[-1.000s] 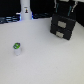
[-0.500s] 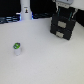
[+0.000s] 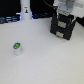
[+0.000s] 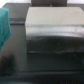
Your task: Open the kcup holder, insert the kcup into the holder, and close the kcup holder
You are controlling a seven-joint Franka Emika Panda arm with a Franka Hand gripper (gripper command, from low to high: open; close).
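The kcup holder is a black boxy unit at the exterior view's far right, and its drawer fronts look shut. The gripper hangs right over the holder, its two dark fingers spread apart near the top of the box and holding nothing. The wrist view is blurred and shows the holder close up, with its grey top and dark front. The kcup is a small pale pod with a green top. It stands alone on the white table at the exterior view's left, far from the gripper.
A tall white bottle-shaped object stands at the back, left of the holder. A dark strip runs along the table's back edge. A teal shape shows at the side of the wrist view.
The arm has shifted slightly over the holder. The kcup has not moved.
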